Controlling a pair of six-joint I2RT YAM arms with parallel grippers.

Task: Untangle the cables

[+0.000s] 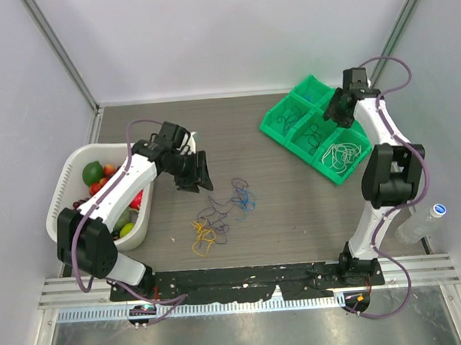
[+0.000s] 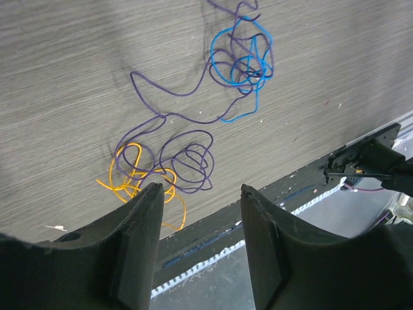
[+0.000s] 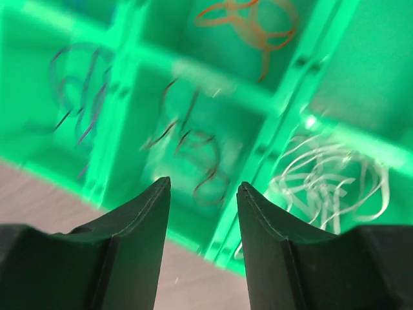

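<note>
The tangled cables [image 1: 221, 212], purple, blue and orange, lie loose on the counter [image 1: 295, 215] between the arms. The left end effector [image 2: 201, 190] hovers over them, fingers parted and empty. The right end effector [image 3: 203, 187], also parted and empty, hangs above the green compartment tray [image 3: 213, 70], which holds more strands.

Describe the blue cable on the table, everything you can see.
The blue cable is a thin, bright blue, flexible strand, looped into a loose knot of several coils with one tail trailing out. It lies flat on the grey wood-grain table, threaded through the purple cable, which crosses it. Nothing else touches it.
</note>
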